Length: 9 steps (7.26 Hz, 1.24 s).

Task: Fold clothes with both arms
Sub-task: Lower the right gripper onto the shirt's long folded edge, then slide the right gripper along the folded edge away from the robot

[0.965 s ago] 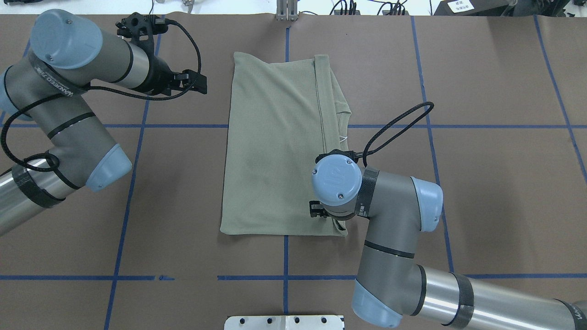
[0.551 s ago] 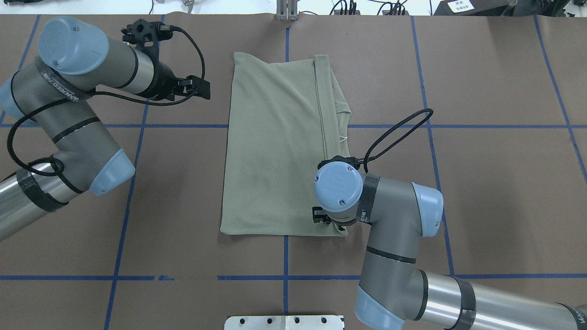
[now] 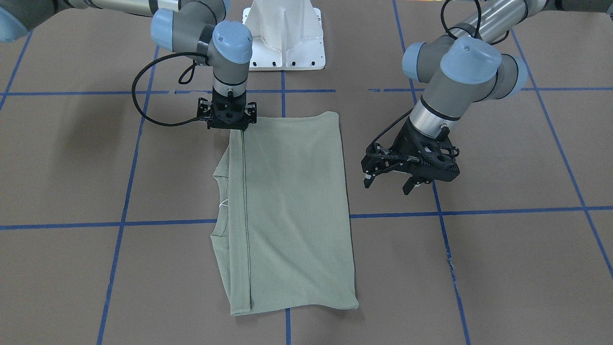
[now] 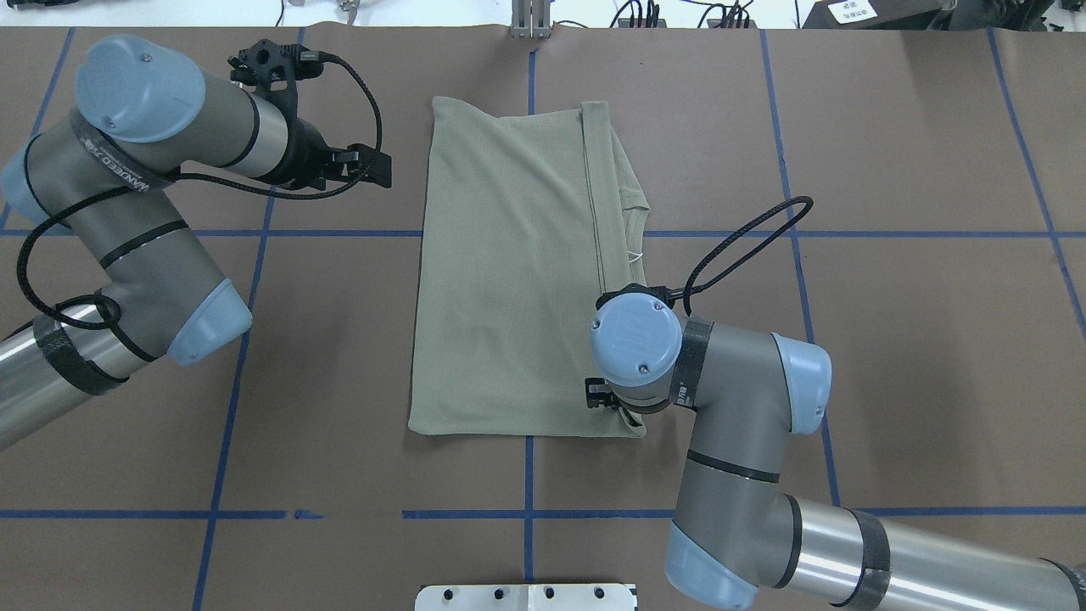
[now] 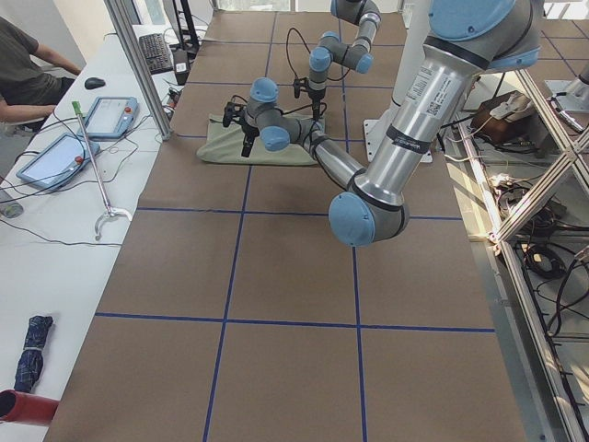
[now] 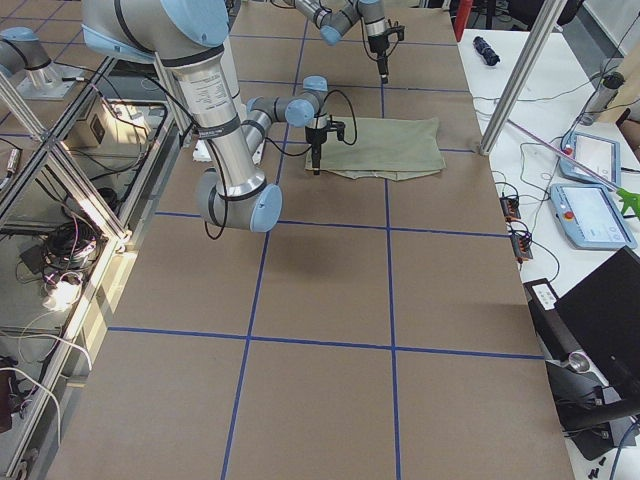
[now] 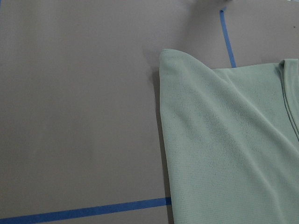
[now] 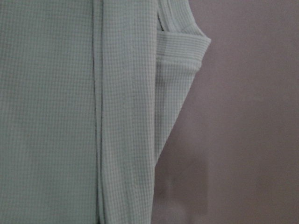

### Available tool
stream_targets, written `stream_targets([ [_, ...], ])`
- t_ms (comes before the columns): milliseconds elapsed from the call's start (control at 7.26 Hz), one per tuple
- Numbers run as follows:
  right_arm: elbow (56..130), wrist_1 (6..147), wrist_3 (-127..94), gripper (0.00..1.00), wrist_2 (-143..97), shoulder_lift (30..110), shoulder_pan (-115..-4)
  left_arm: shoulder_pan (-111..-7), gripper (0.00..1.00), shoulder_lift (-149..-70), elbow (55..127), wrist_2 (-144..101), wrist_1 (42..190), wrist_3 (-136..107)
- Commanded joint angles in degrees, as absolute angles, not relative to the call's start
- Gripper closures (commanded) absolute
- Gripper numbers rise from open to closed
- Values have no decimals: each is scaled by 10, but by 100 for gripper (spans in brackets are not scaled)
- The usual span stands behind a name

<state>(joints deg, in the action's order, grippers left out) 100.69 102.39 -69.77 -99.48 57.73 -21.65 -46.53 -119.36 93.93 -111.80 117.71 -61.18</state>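
Observation:
The sage-green shirt (image 4: 509, 271) lies flat on the brown table, folded lengthwise into a tall rectangle, with its collar edge (image 4: 632, 204) on the right. It also shows from across the table (image 3: 292, 211). My left gripper (image 4: 383, 167) hovers just left of the shirt's far left corner. Its fingers (image 3: 366, 181) are spread open and hold nothing (image 3: 387, 184). My right gripper (image 3: 228, 127) points straight down onto the shirt's near right corner and is mostly hidden under its wrist (image 4: 602, 399). It is open. Both wrist views show only fabric (image 7: 233, 140) (image 8: 56, 112) and table.
Blue tape lines (image 4: 528, 475) cross the brown table cover. The white pedestal base (image 3: 285, 38) stands at the robot's edge of the table. A side desk holds tablets (image 5: 110, 115), and a seated person (image 5: 28, 64) is beside it.
My left gripper has barely moved. My right wrist has shifted slightly to the right and toward the robot. The shirt lies as before.

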Motion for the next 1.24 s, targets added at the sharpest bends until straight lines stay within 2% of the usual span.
stream_targets([
  [0, 1009, 1024, -697, 0, -997, 583, -226, -465, 0, -1194, 939, -1118, 1177, -612],
  [276, 1013, 1024, -696, 0, -998, 594, -235, -461, 0, -1194, 939, -1117, 1177, -613],
  [689, 1077, 1023, -643, 0, -998, 674, -271, -460, 0, -1194, 940, -1117, 1177, -613],
  [827, 1094, 1023, -643, 0, -997, 665, -284, -460, 0, -1197, 941, -1117, 1177, -611],
  [1103, 1068, 1020, -618, 0, -994, 608, -305, -460, 0, -1195, 941, -1117, 1178, -604],
])
